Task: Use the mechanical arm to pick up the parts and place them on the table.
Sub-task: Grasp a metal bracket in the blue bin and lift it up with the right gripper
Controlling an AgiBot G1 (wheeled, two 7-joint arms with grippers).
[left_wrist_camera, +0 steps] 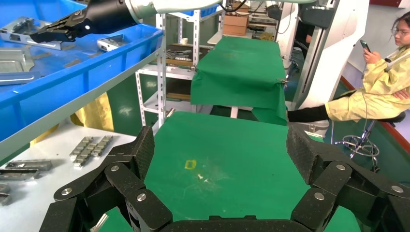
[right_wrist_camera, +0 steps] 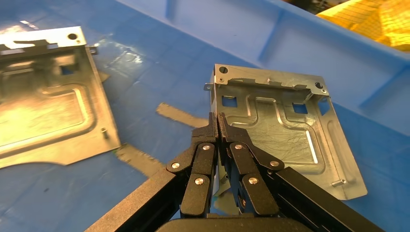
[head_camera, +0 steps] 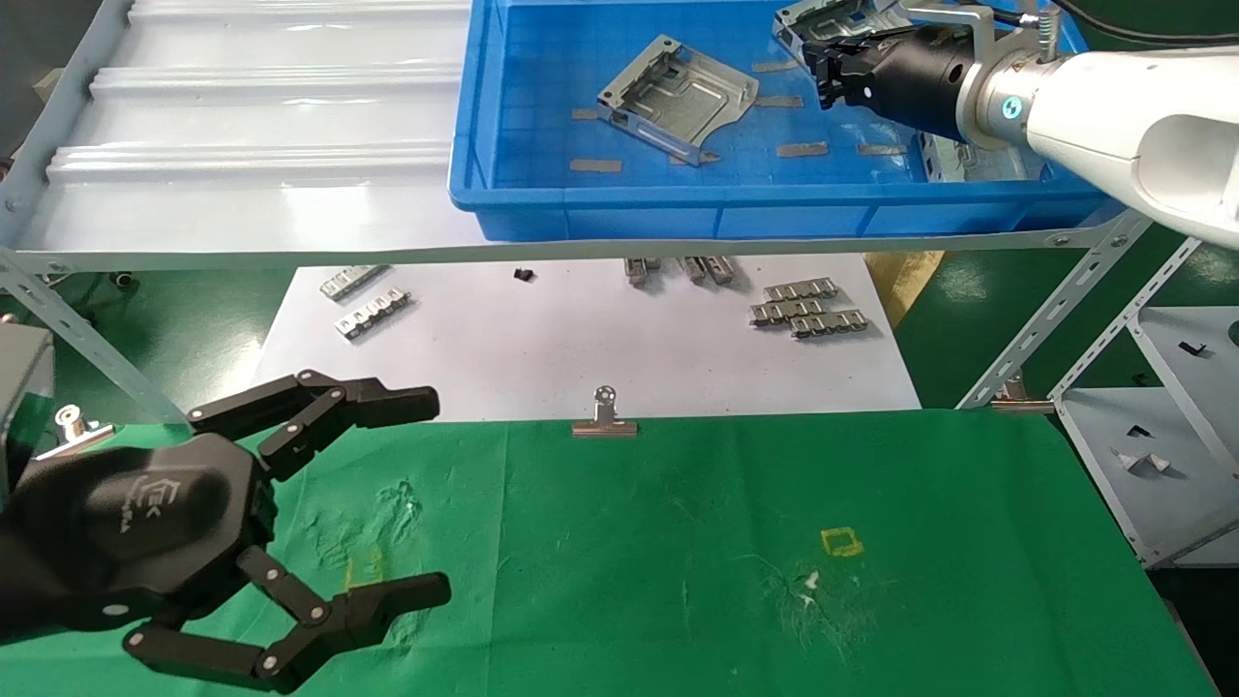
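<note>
Right hand [right_wrist_camera: 217, 121] is over the blue bin [head_camera: 678, 208], fingers pinched on the near rim of a part [right_wrist_camera: 280, 130], plate stretching away toward twelve o'clock. Green worktop [head_camera: 726, 542] waits below at six; left hand [head_camera: 319, 513] idles there, spread.

A green floor [head_camera: 978, 290] lies under grey slotted-angle shelving [head_camera: 1157, 387] at right. Far off, a seated person [left_wrist_camera: 374, 92] in yellow holds a phone.

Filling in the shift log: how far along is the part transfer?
Nothing delivered: no part lies on the green table. In hand: the right gripper is shut on the part rim inside the blue bin. Left: lift, carry, place; another part waits. The left gripper hovers open.
</note>
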